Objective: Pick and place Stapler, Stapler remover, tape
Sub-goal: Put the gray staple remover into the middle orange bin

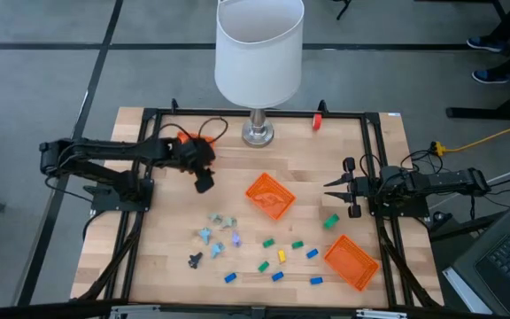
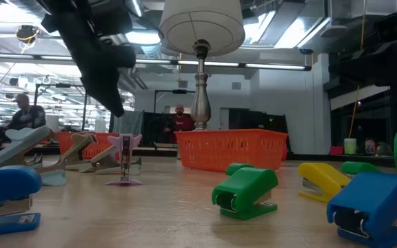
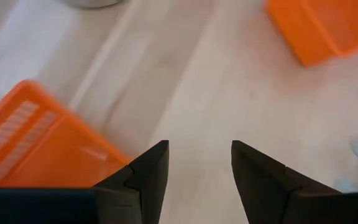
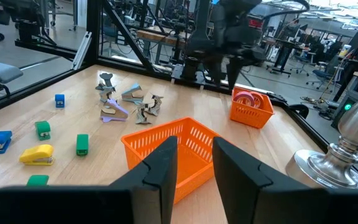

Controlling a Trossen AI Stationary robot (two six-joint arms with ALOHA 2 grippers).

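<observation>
Pale wooden boards make up the table [image 1: 175,266], with a white-shaded lamp [image 1: 258,49] standing at its upper middle edge in the high view. Three orange baskets sit on it. One [image 1: 269,195] lies at the frame's centre and looks empty. Another [image 1: 351,261] lies at lower right, tilted, and its contents cannot be made out. The third, a small basket [image 4: 251,106], sits at upper left beside the left arm and holds the tape [image 4: 247,98], a pink roll resting inside it.

Small staplers are scattered across the lower middle of the high view: blue [image 1: 230,277], green [image 1: 330,221] and yellow [image 1: 282,255] ones. To their left lies a cluster of pale green-grey, light blue, lavender and black staple removers [image 1: 218,229].

The left hand [image 1: 204,182] hangs above bare table just left of the central basket, fingers apart and holding nothing. The right hand [image 1: 330,189] waits at the right side of the table, fingers slightly apart and empty.

People sit in the room beyond the table in the low view.
</observation>
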